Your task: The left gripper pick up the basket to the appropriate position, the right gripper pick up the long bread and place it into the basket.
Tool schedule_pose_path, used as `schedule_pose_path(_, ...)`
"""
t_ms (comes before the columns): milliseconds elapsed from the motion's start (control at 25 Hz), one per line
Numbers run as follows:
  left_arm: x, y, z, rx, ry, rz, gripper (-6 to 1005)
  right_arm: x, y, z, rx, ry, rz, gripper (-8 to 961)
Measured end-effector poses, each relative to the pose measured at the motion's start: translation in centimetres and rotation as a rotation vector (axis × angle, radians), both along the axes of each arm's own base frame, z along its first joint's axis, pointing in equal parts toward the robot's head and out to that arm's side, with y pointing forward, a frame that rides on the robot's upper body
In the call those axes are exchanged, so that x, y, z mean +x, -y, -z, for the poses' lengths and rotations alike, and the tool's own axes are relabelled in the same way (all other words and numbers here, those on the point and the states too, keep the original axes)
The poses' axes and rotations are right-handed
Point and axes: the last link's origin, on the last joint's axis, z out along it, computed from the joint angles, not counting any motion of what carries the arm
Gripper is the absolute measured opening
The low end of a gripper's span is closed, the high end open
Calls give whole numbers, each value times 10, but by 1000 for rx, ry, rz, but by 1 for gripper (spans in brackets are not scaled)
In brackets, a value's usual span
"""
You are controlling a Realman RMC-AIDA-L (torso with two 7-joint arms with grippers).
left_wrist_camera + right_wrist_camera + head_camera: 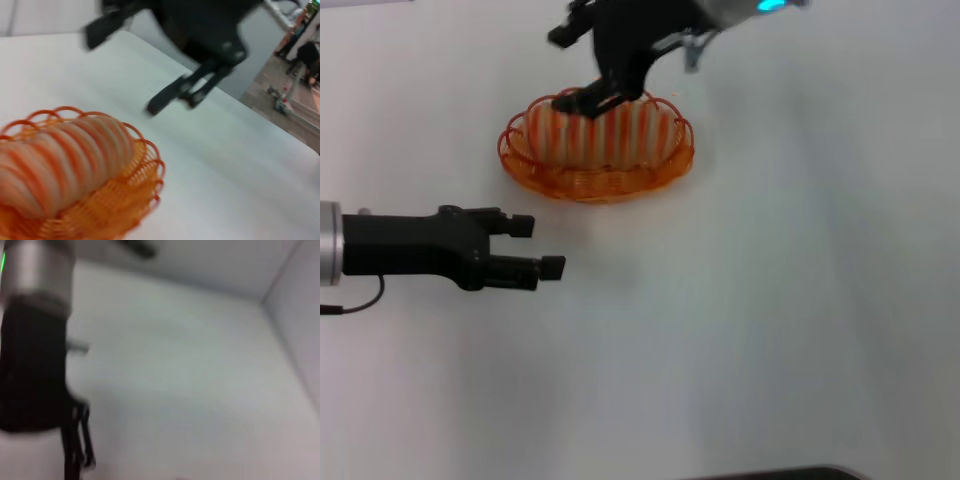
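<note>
The orange wire basket [588,183] stands on the white table at the far middle. The long striped bread [620,135] lies in it lengthwise. My right gripper [570,68] hangs just above the loaf's left end, open and empty, its lower finger close to the bread. My left gripper [538,246] is open and empty, low over the table in front of and to the left of the basket, apart from it. The left wrist view shows the bread [65,155] in the basket [122,200], with the right gripper [132,62] blurred above and beyond it.
The white table [770,320] stretches wide to the right and front of the basket. A dark edge [780,474] shows at the near border. The right wrist view shows only bare table and my left arm [30,365], blurred.
</note>
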Motion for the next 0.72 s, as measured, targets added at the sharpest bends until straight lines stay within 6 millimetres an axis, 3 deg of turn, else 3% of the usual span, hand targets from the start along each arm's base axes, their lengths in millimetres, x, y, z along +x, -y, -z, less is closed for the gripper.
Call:
schedule_pose_path(120, -5, -4, -9, 41, 2, -21, 888, 23, 8, -18, 16, -181, 130, 750)
schedule_pose_path(320, -16, -14, -31, 149, 15, -74, 888, 87, 41, -32, 24, -410, 353, 739)
schedule_pose_path(520, -16, -23, -38, 182, 6, -70, 887, 154, 90, -32, 58, -595, 540, 738)
schedule_pose_path(720, -15, -27, -35, 196, -4, -74, 887, 191, 123, -24, 117, -669, 624, 737)
